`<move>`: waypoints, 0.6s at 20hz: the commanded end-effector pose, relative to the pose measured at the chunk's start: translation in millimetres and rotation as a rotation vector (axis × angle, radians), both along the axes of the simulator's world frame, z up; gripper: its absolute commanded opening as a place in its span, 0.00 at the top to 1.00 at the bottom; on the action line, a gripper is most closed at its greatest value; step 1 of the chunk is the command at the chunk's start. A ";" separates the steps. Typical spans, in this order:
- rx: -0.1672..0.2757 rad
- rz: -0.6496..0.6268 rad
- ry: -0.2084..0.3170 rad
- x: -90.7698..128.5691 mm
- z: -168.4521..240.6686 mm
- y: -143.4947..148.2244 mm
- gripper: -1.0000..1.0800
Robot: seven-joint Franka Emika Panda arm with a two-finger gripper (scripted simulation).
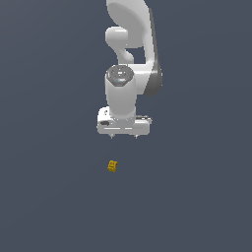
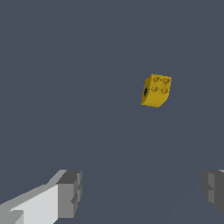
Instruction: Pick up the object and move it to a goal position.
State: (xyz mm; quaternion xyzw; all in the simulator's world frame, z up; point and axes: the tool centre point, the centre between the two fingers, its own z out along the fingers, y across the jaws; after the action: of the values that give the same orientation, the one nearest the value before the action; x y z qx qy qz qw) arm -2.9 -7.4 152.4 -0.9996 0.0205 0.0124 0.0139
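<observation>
Flat grey-blue ground (image 1: 49, 206) fills both views, uniform, no markings.

White Panda arm (image 1: 133, 44) comes down from the top of the exterior view, grey band on the elbow link, wrist pointing straight down.

Gripper (image 1: 123, 136) hangs below the wrist, jaws spread wide, nothing between them. In the exterior view only the two small tips poke out under the white hand body. Wrist view shows both grey fingertips (image 2: 70, 194) far apart at opposite edges of the picture, gap between them just bare ground.

The object (image 1: 112, 166), a tiny mustard-yellow studded block, sits alone on the ground, apart from the gripper. In the exterior view it's nearer the camera than the hand and slightly toward the exterior view's left of the gripper centre. Wrist view shows it (image 2: 156, 90) tilted/rotated relative to the finger line, four studs on top, dark hole on one side face. No contact with either finger.
</observation>
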 end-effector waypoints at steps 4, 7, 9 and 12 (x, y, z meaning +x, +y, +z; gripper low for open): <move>-0.004 -0.003 -0.009 2.6 3.7 -0.2 0.04; -0.014 -0.010 -0.030 8.5 13.9 -0.1 0.04; -0.017 -0.011 -0.039 9.9 18.4 0.3 0.04; -0.018 -0.010 -0.039 9.6 19.2 0.6 0.04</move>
State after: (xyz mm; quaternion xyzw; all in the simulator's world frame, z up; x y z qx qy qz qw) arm 6.8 -6.7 171.2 -0.9996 0.0253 -0.0073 0.0059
